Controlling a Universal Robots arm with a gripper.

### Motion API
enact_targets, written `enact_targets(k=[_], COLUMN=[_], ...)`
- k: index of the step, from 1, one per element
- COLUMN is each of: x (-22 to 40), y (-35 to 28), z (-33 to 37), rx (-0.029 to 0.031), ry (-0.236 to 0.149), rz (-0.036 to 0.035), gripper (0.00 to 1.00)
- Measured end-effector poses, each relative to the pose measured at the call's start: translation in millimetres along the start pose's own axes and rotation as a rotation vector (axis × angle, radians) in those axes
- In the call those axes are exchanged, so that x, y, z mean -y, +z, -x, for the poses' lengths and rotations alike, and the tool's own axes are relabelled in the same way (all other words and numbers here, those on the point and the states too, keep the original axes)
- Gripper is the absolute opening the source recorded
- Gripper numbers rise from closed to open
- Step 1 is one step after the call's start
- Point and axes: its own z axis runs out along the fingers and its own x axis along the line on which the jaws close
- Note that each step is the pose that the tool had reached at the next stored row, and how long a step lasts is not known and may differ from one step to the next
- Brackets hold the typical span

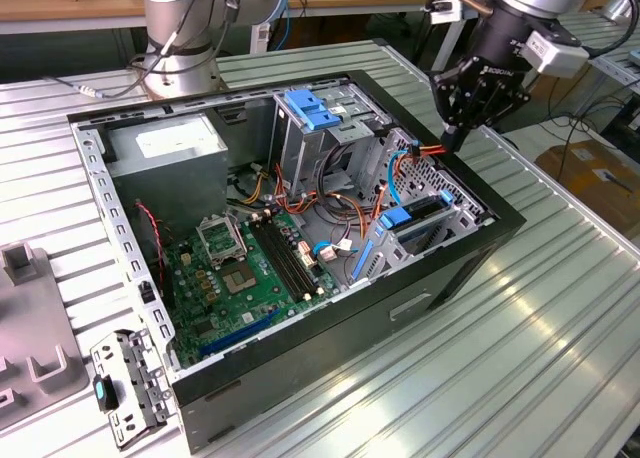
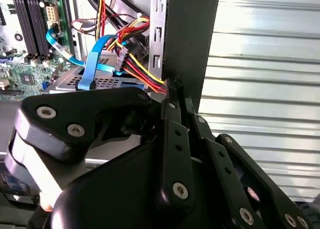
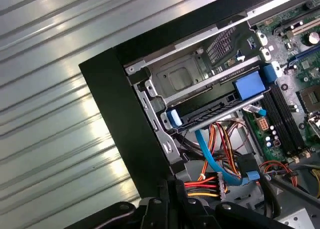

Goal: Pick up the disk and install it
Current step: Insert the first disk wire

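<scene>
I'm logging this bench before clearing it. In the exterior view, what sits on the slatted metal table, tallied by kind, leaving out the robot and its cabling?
Open computer case: 1
Grey moulded fixture: 1
Loose metal bracket panel: 1
Total: 3

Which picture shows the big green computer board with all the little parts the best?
The exterior view: the green circuit board lies nearly whole on the floor of the open black computer case. The second wrist view catches just a corner of it, and the first wrist view one edge strip with its black slots.
</scene>
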Motion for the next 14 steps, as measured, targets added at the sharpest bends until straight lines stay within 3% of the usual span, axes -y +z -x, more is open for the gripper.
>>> enact_targets(k=[3, 9, 14], x=[-2.1, -2.9, -3.0], y=[0.1, 0.1, 0.3], z=[4.0, 5.7, 5.7], rx=[0.0007, 0.0014, 0.0054], ry=[0.016, 0.037, 0.141], rz=[-0.0002, -0.0004, -0.0020], gripper=[0.16, 0.16, 0.16])
